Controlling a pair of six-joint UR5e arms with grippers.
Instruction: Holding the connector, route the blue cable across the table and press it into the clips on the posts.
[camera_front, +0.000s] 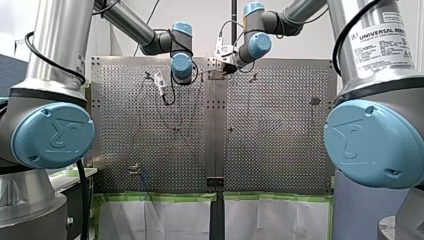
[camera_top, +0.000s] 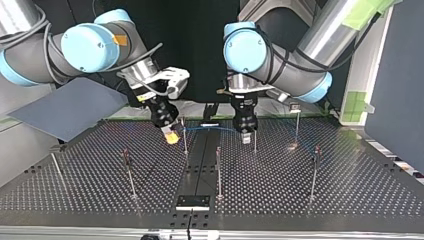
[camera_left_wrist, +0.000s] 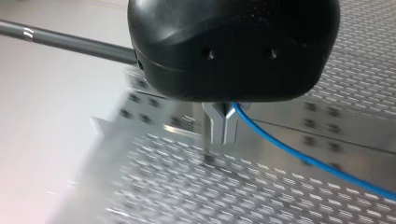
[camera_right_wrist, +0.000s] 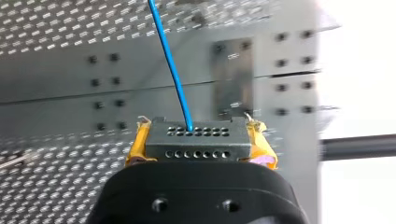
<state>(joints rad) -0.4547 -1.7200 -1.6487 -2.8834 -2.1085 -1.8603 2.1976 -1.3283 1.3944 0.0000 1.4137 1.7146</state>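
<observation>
Clamped between yellow pads of my right gripper (camera_right_wrist: 198, 140): grey rectangular connector (camera_right_wrist: 201, 148) with two rows of holes. Leaving its face, ahead of jaws: thin blue cable (camera_right_wrist: 169, 56), above perforated metal table (camera_right_wrist: 56, 28). Pinched narrow on same cable: metal-fingered left gripper (camera_left_wrist: 222, 130).

Blue cable (camera_left_wrist: 303, 156) cut off at edge.
</observation>
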